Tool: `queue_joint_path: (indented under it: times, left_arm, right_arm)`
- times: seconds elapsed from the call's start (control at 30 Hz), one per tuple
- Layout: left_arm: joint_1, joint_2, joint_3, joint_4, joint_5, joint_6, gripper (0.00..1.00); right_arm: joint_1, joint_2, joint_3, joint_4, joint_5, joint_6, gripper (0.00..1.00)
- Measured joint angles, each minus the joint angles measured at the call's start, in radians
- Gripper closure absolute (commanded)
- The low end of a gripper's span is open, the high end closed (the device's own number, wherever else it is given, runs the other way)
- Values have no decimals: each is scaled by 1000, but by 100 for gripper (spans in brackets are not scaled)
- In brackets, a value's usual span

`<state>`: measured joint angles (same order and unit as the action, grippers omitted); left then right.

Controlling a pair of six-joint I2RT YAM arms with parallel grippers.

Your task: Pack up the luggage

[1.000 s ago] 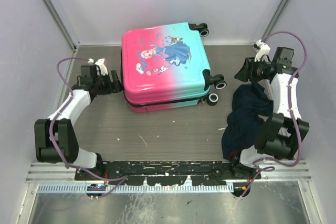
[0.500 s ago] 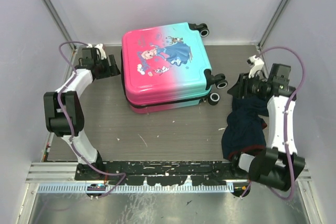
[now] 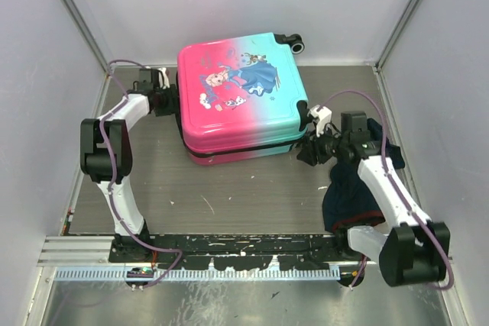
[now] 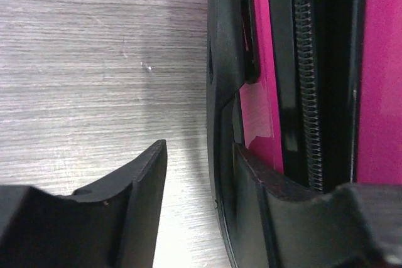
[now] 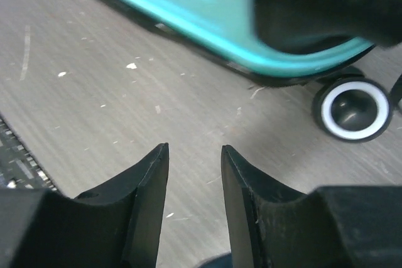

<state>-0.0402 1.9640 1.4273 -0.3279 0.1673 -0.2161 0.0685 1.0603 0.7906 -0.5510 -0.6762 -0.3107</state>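
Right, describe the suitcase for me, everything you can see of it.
The luggage is a small hard-shell case, glossy, fading pink to turquoise, with a cartoon princess print on top. It lies flat and shut on the grey table, a dark zip seam round its side. A black wheel with a white ring shows at the turquoise end. The open left gripper is at its pink side by a black fitting; the open right gripper is near the wheel. Contact cannot be told.

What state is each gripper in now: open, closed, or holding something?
Left gripper: open, empty, beside the luggage.
Right gripper: narrowly open, empty.
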Motion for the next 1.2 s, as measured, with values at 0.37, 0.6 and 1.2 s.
queue_joint_path:
  times: [0.37,0.6,1.2]
  left_arm:
    - [41,-6,13,-77,26,12,62]
    - [172,-14,19,-142,195,58,17]
    - [249,-316,-40,-84,393,47,1]
  right_arm:
    - [35,325,116,264,102,19,46]
    - [35,337,324,30,42,-16,35]
    - [6,751,916,213,43,678,0]
